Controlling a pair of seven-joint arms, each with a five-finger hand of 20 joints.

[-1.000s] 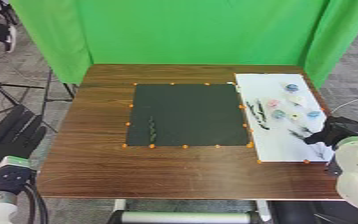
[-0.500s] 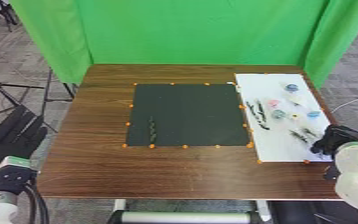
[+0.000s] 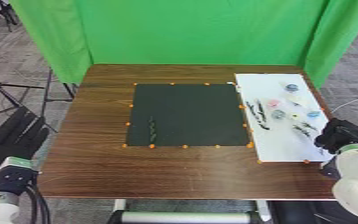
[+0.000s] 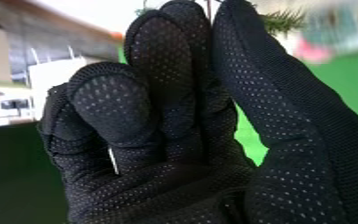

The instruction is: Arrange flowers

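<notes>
Counter [image 3: 158,175]: brown wood, with a black mat [image 3: 189,110] in the middle and a white board [image 3: 282,150] along the right edge; small orange markers [image 3: 185,146] dot the borders of both.
Black mat: one green sprig [image 3: 152,132] lies on it, lengthwise, close to the mat's near left corner.
White board, far end: a blue flower [image 3: 292,87] near the far right corner.
White board, middle: a pink flower [image 3: 273,103], a white flower [image 3: 295,100], a blue-green flower [image 3: 278,114] and a paler blue flower [image 3: 313,114], the last near the board's right edge.
Dark stems [image 3: 262,111]: long and thin, side by side near the board's left edge, beside the pink flower.
Feathery sprigs [image 3: 302,131]: on the board, between the flowers and its near edge.
Right hand [image 3: 342,134]: at the board's right edge, toward the counter's near right corner; fingers curled in toward the thumb and close together, thumb tip up against them. A green sprig shows just past the thumb in the wrist view; whether anything is gripped, I cannot tell.
Left hand [image 3: 5,150]: beyond the counter's left edge, fingers straight and slightly spread.
</notes>
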